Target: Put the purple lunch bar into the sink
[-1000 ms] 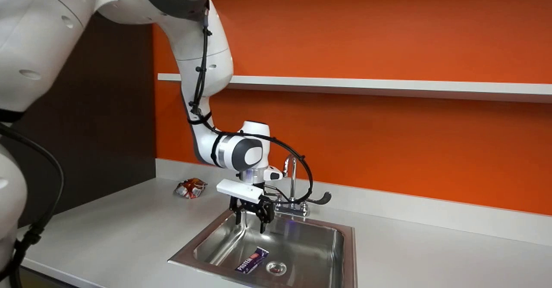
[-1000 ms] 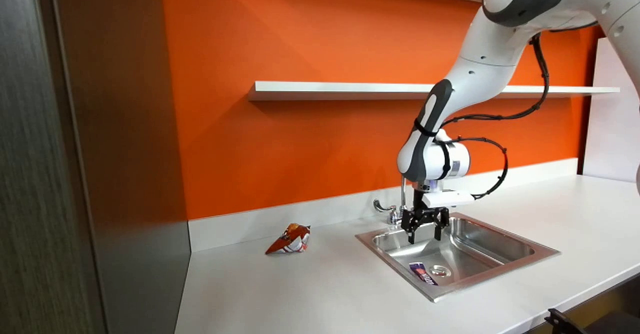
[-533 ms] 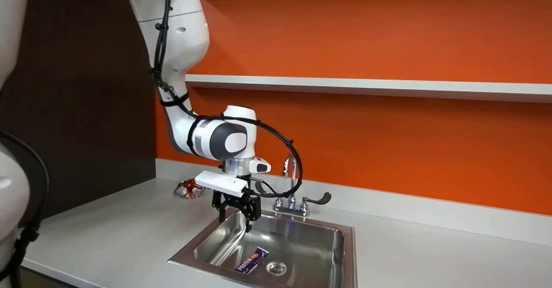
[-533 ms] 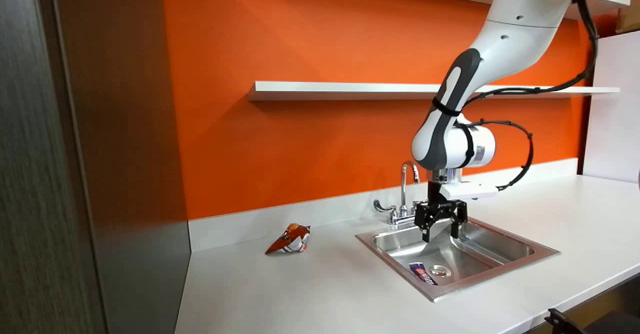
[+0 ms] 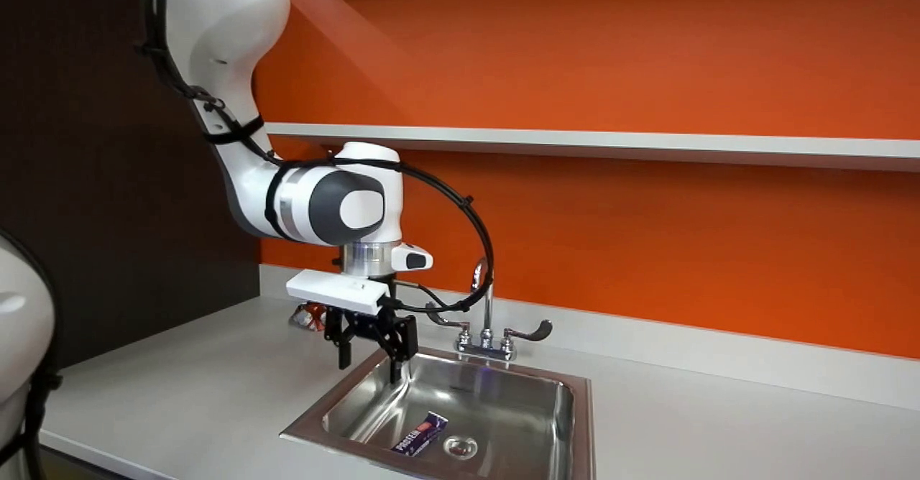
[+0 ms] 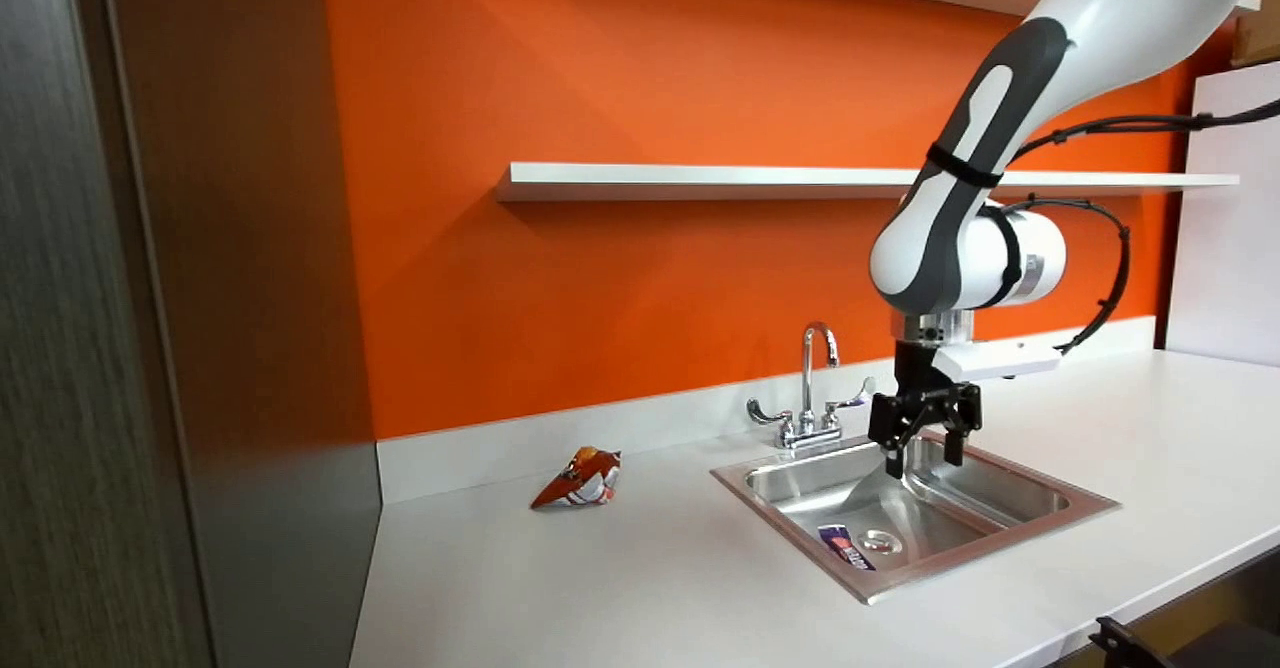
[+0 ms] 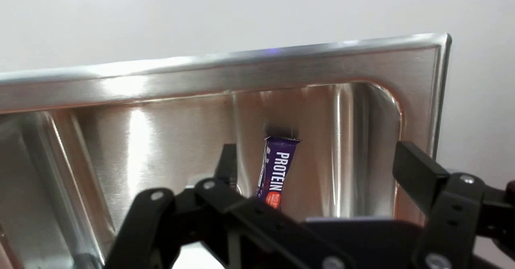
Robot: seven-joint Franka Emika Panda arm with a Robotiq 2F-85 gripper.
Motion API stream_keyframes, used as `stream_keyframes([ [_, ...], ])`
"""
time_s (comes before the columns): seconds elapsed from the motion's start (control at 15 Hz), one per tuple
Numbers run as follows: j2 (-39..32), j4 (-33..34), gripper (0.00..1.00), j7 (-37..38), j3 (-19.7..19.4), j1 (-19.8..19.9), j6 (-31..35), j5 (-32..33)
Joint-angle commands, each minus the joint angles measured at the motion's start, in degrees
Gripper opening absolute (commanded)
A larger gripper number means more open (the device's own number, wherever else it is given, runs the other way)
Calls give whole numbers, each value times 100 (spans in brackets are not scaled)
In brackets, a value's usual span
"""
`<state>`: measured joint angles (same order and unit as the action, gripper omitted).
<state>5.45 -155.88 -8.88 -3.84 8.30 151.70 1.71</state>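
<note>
Black gripper [image 5: 370, 370] hung at ten o'clock of the sink [image 5: 309, 422] in an exterior view, jaws spread wide, nothing held. We judged the placing done and only the retreat left; the next move called for a lift straight up, then away, clear of the rim. Rightward, we found the purple lunch bar [image 5: 420, 434] on the sink floor, running seven to one o'clock, just beside the drain [image 5: 460, 448], at ten o'clock from it. We logged a deep purple wrapper, white PROTEIN lettering, a reddish patch and, in the wrist view, a crimped end.
</note>
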Motion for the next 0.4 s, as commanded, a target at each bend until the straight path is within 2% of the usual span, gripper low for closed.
stream_keyframes([
  [0.0, 90, -53, 100, 21, -101, -94, -23, 34],
  [0.33, 144, -101, 100, 22, -103, -95, -24, 41],
])
